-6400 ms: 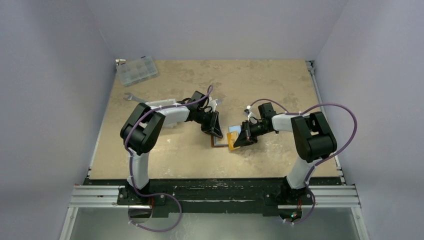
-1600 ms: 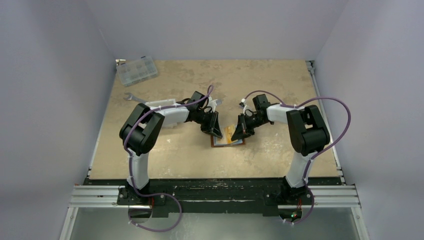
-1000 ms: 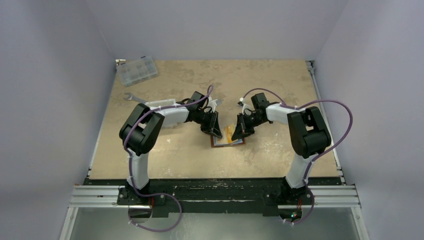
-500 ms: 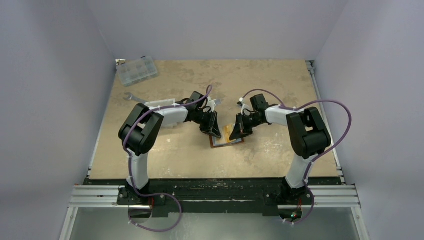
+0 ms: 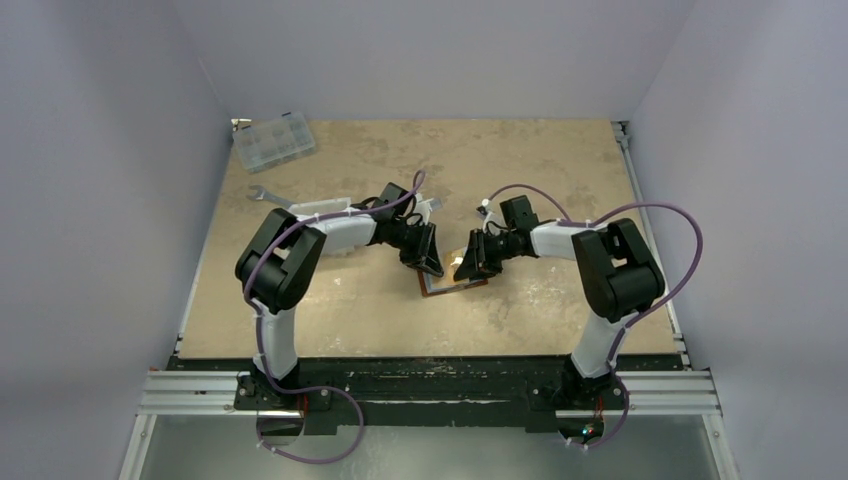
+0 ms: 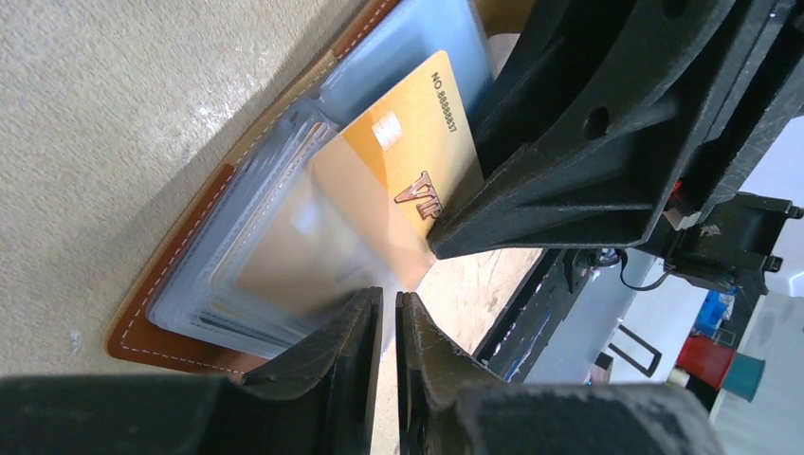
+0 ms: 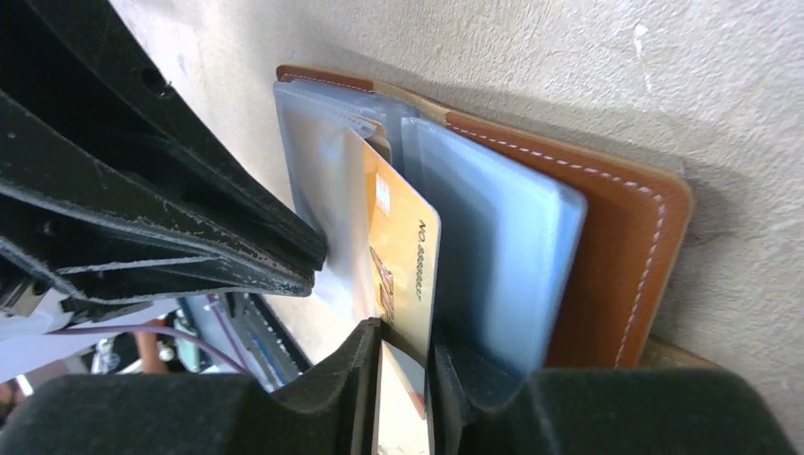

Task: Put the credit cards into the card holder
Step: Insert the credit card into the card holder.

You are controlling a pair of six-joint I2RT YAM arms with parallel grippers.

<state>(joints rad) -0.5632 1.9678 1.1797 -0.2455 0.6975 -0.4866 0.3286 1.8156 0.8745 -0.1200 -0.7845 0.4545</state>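
Card holder (image 5: 452, 289) lies open on the bench (image 5: 520, 160) between the two arms. In the top view the left fingers (image 5: 432, 262) and right fingers (image 5: 468, 266) are set low over it.

Left wrist view: the gold card (image 6: 417, 152) sits partly inside a clear sleeve (image 6: 275, 237). The left fingers are nearly together; a grip on the sleeve cannot be confirmed.

Right wrist view: the right fingers stand slightly apart around the card's outer edge.

Judgement: insertion is roughly half complete, and the card needs pushing home. Other cards cannot be identified.
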